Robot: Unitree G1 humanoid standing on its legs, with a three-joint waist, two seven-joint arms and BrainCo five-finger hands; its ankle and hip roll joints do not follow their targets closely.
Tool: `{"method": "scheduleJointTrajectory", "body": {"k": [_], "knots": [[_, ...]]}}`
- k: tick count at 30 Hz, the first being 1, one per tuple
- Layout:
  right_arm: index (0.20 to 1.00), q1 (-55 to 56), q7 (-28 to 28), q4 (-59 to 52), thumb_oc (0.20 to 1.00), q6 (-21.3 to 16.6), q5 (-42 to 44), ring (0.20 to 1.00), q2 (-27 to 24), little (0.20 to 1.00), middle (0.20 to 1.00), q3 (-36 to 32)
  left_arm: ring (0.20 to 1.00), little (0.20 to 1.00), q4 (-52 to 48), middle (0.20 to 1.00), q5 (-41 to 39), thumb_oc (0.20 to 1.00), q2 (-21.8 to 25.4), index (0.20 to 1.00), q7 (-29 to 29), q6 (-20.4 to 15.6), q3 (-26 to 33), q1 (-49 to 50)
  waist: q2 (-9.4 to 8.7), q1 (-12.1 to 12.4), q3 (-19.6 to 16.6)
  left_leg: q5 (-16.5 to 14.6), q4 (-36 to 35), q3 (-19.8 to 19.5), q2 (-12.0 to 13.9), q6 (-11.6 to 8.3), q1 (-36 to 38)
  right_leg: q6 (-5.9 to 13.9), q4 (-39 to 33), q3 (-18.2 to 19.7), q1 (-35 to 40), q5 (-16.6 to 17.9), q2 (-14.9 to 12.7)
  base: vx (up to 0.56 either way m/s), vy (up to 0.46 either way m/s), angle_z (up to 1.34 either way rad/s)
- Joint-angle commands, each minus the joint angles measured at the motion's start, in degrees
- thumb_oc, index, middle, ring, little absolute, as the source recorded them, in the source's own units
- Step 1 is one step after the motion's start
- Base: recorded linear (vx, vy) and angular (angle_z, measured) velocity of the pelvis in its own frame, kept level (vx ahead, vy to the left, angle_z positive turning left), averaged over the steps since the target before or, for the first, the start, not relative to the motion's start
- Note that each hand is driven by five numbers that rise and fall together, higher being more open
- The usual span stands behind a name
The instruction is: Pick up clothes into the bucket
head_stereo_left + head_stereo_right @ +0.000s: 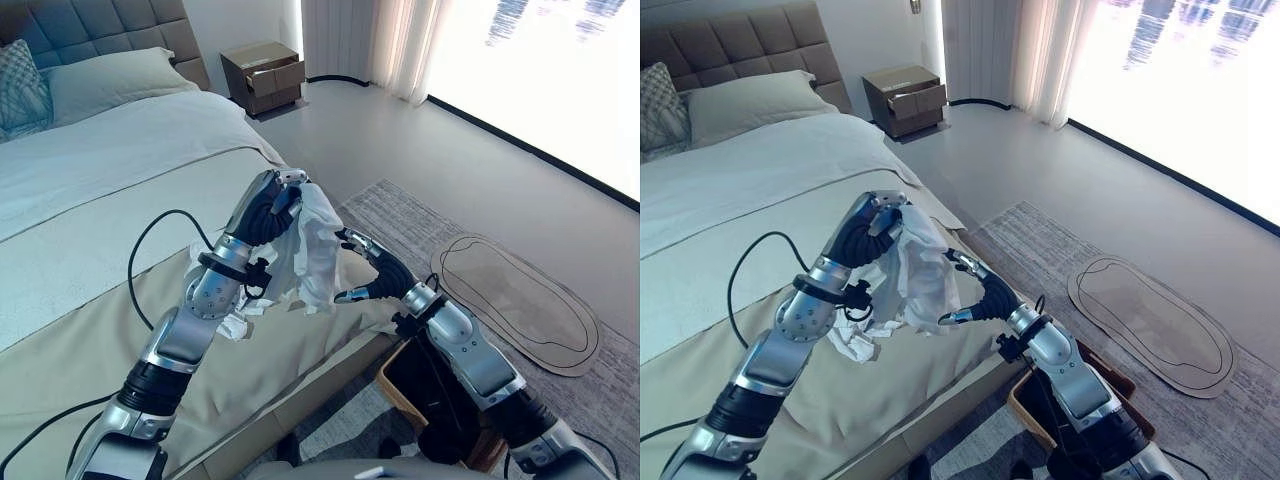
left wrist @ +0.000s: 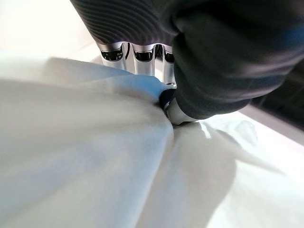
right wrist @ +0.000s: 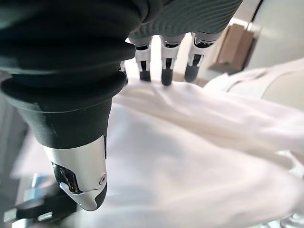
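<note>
A white garment (image 1: pixel 316 250) hangs in the air over the bed's near edge, its lower end (image 1: pixel 236 324) hanging clear of the beige cover. My left hand (image 1: pixel 271 206) holds it from above; in the left wrist view the thumb (image 2: pixel 176 107) and fingers (image 2: pixel 137 53) pinch the cloth (image 2: pixel 95 142). My right hand (image 1: pixel 374 276) is open just right of the hanging cloth, its straight fingers (image 3: pixel 164 71) at the white fabric (image 3: pixel 190 152). The brown bucket (image 1: pixel 391 386) stands on the floor against the bed, under my right forearm and partly hidden by it.
The bed (image 1: pixel 90 180) with pillows (image 1: pixel 100 78) fills the left side. A wooden nightstand (image 1: pixel 264 76) stands at the back with a drawer open. A grey rug (image 1: pixel 420 215) and an oval mat (image 1: pixel 515 300) lie on the floor to the right, before the window.
</note>
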Motion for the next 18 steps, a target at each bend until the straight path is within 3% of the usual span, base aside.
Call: {"method": "scheduleJointTrajectory", "body": {"k": [1, 12, 18], "knots": [[1.000, -4.4, -2.5, 0.1, 1.000, -1.6, -0.8, 1.000, 3.0, 1.000, 1.000, 2.3, 0.200, 0.200, -3.3, 0.200, -5.2, 0.200, -0.4, 0.200, 1.5, -2.3, 0.4, -6.6, -1.94, 1.1, -0.8, -3.6, 1.8, -0.3, -1.2, 1.94, 0.9, 1.83, 3.5, -0.8, -3.0, 3.8, -2.6, 0.00, 0.000, 0.00], [1.000, -8.2, -4.0, 3.1, 1.000, -0.8, 1.2, 1.000, 5.9, 1.000, 1.000, 5.4, 0.200, 0.200, -4.6, 0.200, -6.8, 0.200, -1.7, 0.200, 1.8, -1.8, -3.0, -8.6, -1.87, 1.5, -0.4, -3.5, 1.8, -0.4, -1.4, 2.06, 0.7, 1.80, 3.3, -0.8, -3.0, 3.9, -2.6, 0.00, 0.000, 0.00], [1.000, -10.7, -5.6, 3.2, 1.000, -0.9, 7.0, 1.000, 7.8, 1.000, 1.000, 6.6, 0.200, 0.200, -5.0, 0.200, -7.6, 0.200, -2.4, 0.200, 2.0, -1.4, -6.0, -9.4, -1.88, 2.0, -0.1, -3.4, 1.9, -0.6, -1.6, 2.19, 0.4, 1.79, 3.3, -0.8, -3.1, 3.9, -2.7, 0.00, 0.000, 0.00]]}}
